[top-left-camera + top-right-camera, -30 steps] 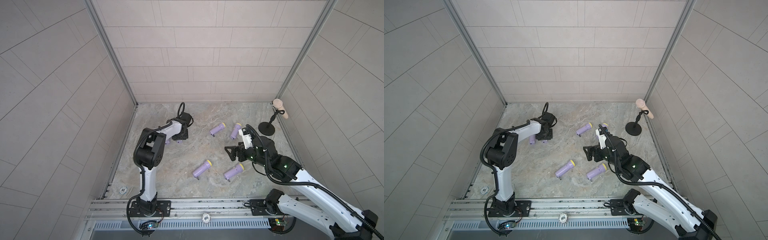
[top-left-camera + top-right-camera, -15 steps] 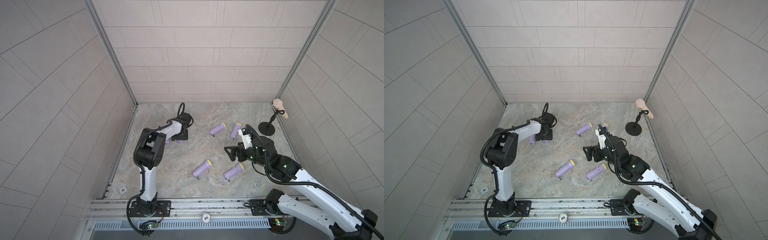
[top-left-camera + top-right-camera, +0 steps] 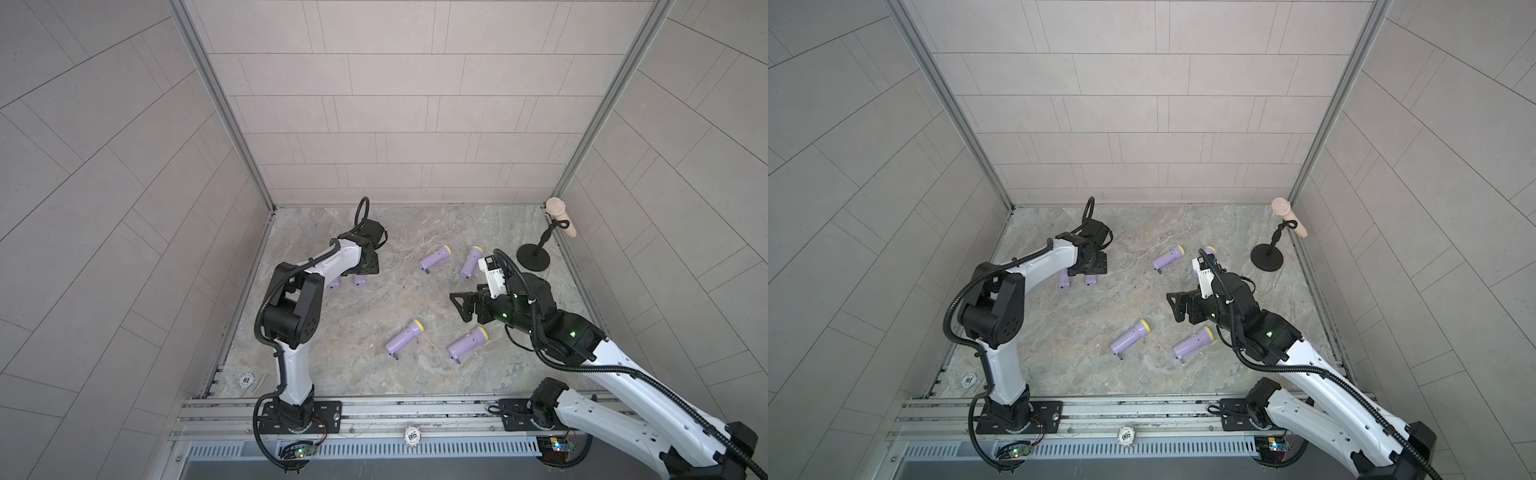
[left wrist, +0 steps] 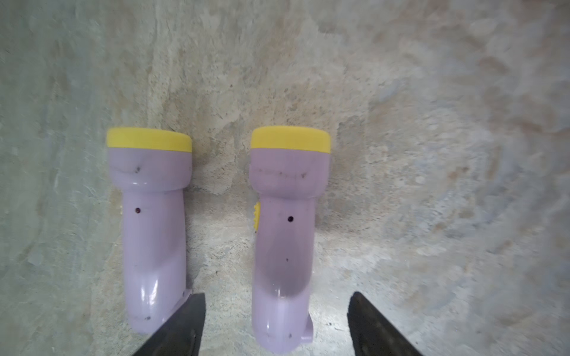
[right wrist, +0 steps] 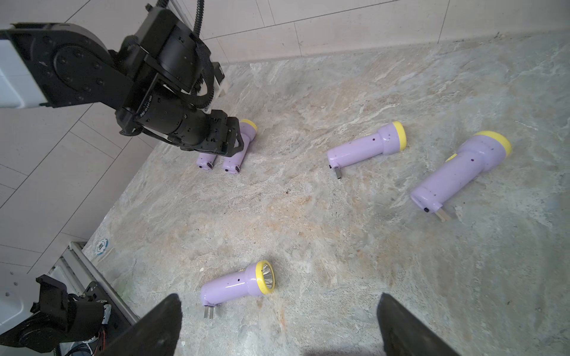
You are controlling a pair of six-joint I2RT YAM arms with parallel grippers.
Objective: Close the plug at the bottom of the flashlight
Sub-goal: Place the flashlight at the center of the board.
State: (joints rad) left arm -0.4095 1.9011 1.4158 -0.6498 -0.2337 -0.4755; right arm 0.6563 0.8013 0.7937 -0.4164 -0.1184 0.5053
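Flashlight (image 4: 282, 234) lies flat on the far-left table (image 4: 431, 154), beside a twin (image 4: 151, 231), between the left gripper's (image 4: 277, 294) parted fingers, not gripped. It looks light, stiff, glossy, probably slippery; take it by the narrow handle. Right gripper (image 5: 279, 295) hangs wide open, empty.

Glossy, smooth lilac plastic flashlights (image 4: 280, 246) on a matt, veined stone-look tabletop (image 4: 431, 154)

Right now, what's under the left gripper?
Two purple flashlights lie side by side beneath the open left gripper. In both top views it covers their yellow heads; only tail ends show.
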